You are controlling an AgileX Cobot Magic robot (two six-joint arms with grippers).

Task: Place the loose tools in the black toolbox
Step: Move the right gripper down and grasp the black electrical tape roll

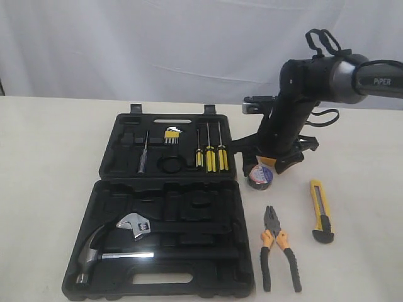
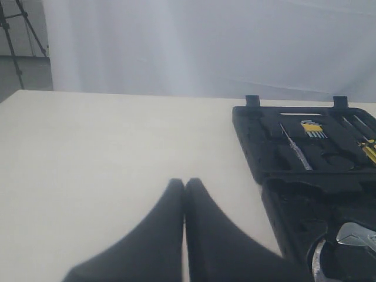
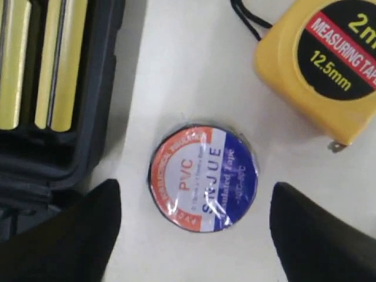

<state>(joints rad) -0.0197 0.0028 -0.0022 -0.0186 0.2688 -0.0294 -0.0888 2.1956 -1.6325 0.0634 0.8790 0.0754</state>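
Closest to the exterior camera is the black toolbox [image 1: 107,189], lying open, with the orange-black-handled pliers [image 1: 279,248] just to its right, nose pointing away from me, handles toward the near edge. My right gripper [image 3: 194,189] hangs straight over the dark tape roll [image 3: 203,178], fingers spread wide, one on either side, touching nothing. That roll lies flat, label up, so it has no long axis to line up on. It sits between the toolbox wall and the yellow tape measure [image 3: 317,64], near both. My left gripper [image 2: 184,185] is pressed together and empty, on the toolbox's other side, I judge, so the right arm is nearer. Roughly parallel to the pliers lies the yellow-black utility knife [image 1: 322,211].
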